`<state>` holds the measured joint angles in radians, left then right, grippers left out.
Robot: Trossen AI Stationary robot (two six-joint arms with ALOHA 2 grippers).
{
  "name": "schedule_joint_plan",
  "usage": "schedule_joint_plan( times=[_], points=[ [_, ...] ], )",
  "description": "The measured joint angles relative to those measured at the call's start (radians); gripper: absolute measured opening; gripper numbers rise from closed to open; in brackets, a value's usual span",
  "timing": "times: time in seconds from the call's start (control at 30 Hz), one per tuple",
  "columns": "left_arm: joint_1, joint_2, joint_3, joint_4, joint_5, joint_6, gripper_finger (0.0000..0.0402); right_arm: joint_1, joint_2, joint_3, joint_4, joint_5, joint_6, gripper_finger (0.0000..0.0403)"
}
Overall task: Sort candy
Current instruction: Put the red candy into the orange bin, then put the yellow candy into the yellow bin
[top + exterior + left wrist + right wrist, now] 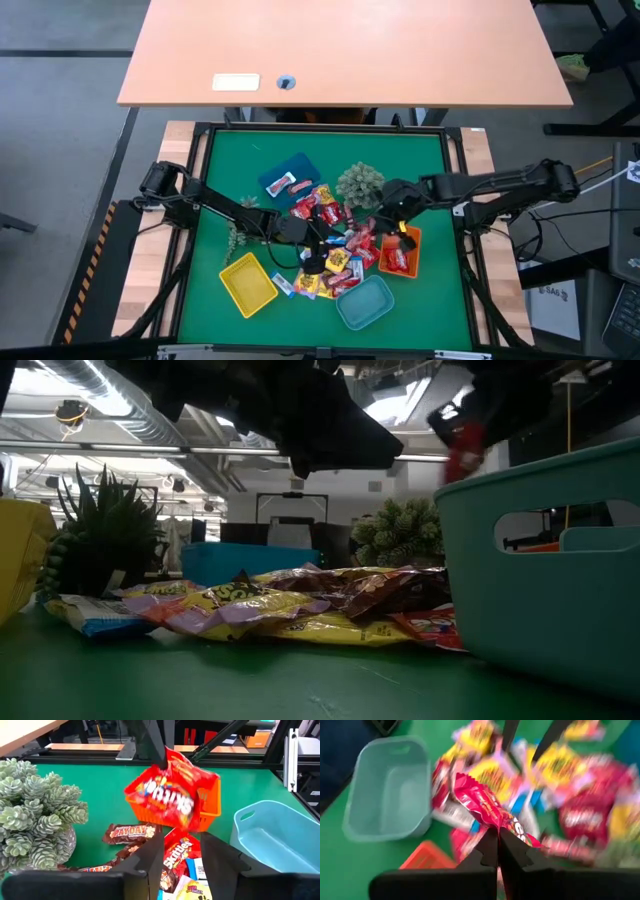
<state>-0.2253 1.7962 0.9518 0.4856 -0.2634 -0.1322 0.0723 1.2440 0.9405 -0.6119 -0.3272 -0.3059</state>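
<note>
Right wrist view: right claw (498, 840) pinching red candy (485, 805)

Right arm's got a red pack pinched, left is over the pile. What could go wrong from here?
1. The right gripper pinches only an edge of the red candy pack, which dangles; it may slip before reaching the orange tray.
2. The left gripper hovers open over the candy pile, close to the right arm; they might collide.
3. Overlapping wrappers could mean grabbing two at once.
</note>
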Motion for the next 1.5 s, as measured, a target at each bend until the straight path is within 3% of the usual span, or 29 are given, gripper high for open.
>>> schedule_joint_plan(
  times=[0.17,0.37,0.7,0.87,1.17,1.3,1.5],
  points=[
    [0.0,0.0,0.0,0.0,0.0,0.0,0.0119,0.0,-0.006,0.071,-0.288,-0.059,0.079,0.0003],
    [0.0,0.0,0.0,0.001,0.0,0.003,0.0119,0.0,-0.004,0.051,-0.415,-0.102,0.19,0.0002],
    [0.0,0.0,0.0,0.001,-0.008,0.003,0.0119,0.0,-0.004,0.038,-0.438,-0.1,0.257,0.0029],
    [0.0,0.0,0.0,0.001,-0.01,0.003,0.0119,0.0,-0.003,0.038,-0.438,-0.046,0.282,0.0049],
    [0.0,0.0,0.0,-0.001,-0.031,0.003,0.0119,0.0,-0.003,0.038,-0.437,-0.013,0.302,0.0138],
    [0.001,0.0,0.0,-0.027,-0.088,-0.002,0.0121,-0.001,-0.003,0.038,-0.437,0.01,0.302,0.0169],
    [0.022,0.0,0.0,-0.135,-0.118,-0.105,0.0165,0.0,-0.003,0.038,-0.437,0.01,0.302,0.0189]
  ],
)
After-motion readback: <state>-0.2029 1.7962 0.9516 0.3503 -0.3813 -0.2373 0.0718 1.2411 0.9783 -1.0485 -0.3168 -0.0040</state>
